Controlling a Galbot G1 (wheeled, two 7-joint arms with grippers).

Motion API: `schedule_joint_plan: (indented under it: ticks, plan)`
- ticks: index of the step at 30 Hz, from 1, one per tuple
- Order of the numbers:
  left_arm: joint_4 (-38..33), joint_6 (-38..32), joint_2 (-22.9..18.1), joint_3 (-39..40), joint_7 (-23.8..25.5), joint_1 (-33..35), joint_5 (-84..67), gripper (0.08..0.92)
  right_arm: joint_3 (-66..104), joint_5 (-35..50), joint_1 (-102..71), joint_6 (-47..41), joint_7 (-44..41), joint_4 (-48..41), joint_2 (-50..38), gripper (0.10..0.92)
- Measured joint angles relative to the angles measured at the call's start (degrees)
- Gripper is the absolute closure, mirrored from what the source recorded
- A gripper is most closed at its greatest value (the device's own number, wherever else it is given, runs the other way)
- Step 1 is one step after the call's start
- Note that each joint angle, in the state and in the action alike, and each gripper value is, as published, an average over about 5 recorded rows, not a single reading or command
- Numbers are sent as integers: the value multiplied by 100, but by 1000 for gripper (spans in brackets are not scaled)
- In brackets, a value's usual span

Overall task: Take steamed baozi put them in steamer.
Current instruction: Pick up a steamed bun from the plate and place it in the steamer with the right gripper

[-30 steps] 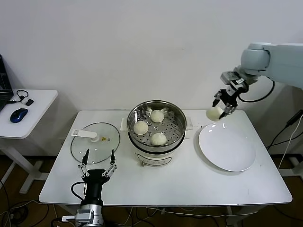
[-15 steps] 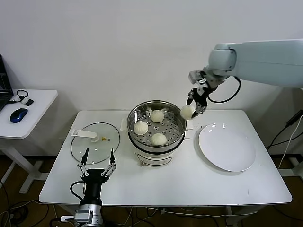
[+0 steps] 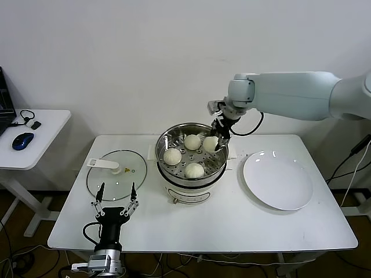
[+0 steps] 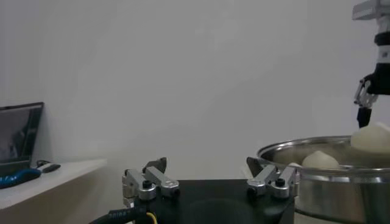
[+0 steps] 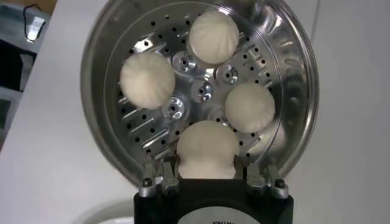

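right gripper (image 3: pixel 218 141) clamped on 4th baozi (image 5: pixel 207 148) over steamer (image 3: pixel 163 141) near desk's back edge, shd lower before release; left gripper (image 3: pixel 116 197) open, front-left.

light: bright, even | shadows: soft | glare: steamer (image 3: pixel 192 152) rim | left wrist view: dim, hazy

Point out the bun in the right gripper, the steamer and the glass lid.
held bun (image 5: pixel 207 148), right wrist view, its rounded top between the right gripper's fingers.
steamer (image 3: pixel 164 139), head view, the left part of its steel rim.
glass lid (image 3: pixel 128 179), head view, bare glass near its middle.
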Motion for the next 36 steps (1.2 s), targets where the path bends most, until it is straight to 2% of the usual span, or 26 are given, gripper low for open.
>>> schedule_joint_plan:
  ticks: [11,14,19,22,36]
  plan:
    - [62,14,0,-87,-1,-74,-78,177,128,-123,-404,-71,18,-330,112,412]
    - [63,14,0,-92,-2,-78,-83,177,160,-123,-465,-77,19,-370,136,373]
    - [53,14,0,-100,-3,-65,-85,177,210,-118,-522,-80,6,-420,190,256]
    - [27,13,0,-103,-3,-46,-86,177,217,-114,-518,-79,-11,-419,191,224]
    - [-83,18,0,-32,-2,14,-42,177,281,147,-57,-270,137,-124,-184,203]
